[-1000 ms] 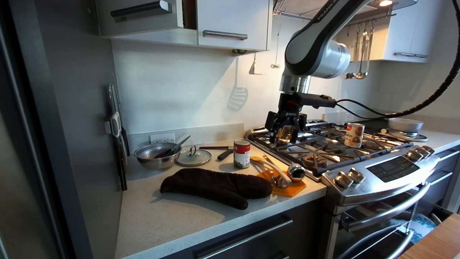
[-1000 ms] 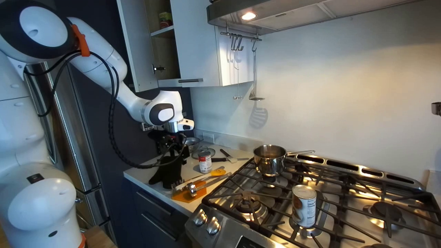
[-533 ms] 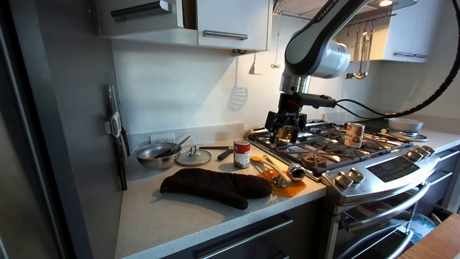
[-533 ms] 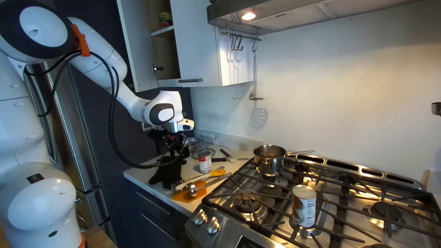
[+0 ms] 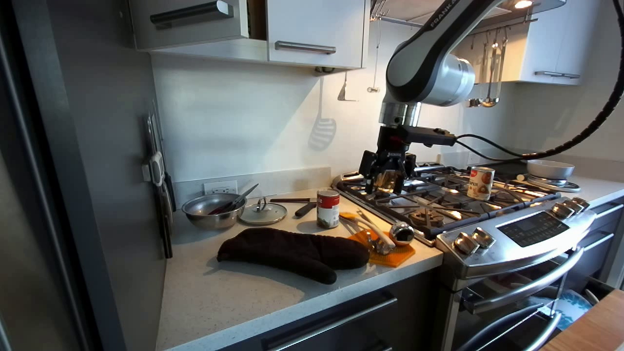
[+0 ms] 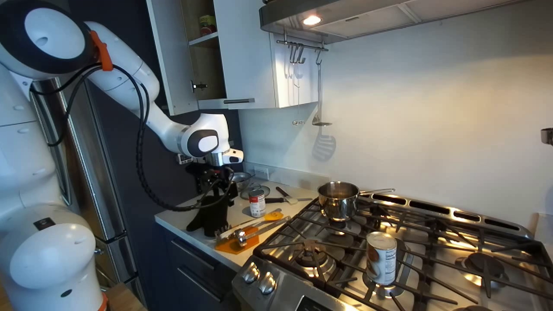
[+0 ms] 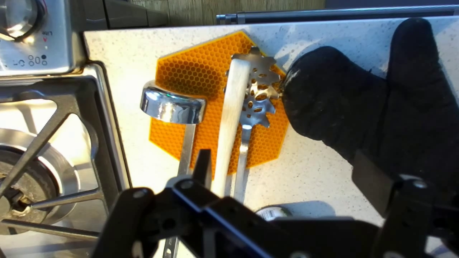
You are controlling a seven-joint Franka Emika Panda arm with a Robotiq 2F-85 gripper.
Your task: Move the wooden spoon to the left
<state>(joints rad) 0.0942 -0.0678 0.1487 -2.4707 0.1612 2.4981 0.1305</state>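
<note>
The wooden spoon lies on the counter among metal utensils. Its pale handle shows in the wrist view [image 7: 229, 122], resting across an orange hexagonal trivet [image 7: 267, 147]. Its amber bowl is hidden there behind the gripper. In both exterior views the spoon [image 5: 378, 229] [image 6: 274, 216] points its amber bowl toward the wall, near the red-labelled can. My gripper [image 7: 287, 172] is open and empty, with its fingers wide apart. In an exterior view it [image 5: 385, 187] hangs well above the counter, not touching the spoon.
A steel ladle [image 7: 172, 105] and a slotted server [image 7: 258, 86] lie on either side of the spoon handle. A dark oven mitt [image 5: 287, 251] lies beside the trivet. A can [image 5: 327, 209], lid [image 5: 263, 213] and bowl [image 5: 214, 212] stand behind. The stove [image 6: 311, 255] borders the counter.
</note>
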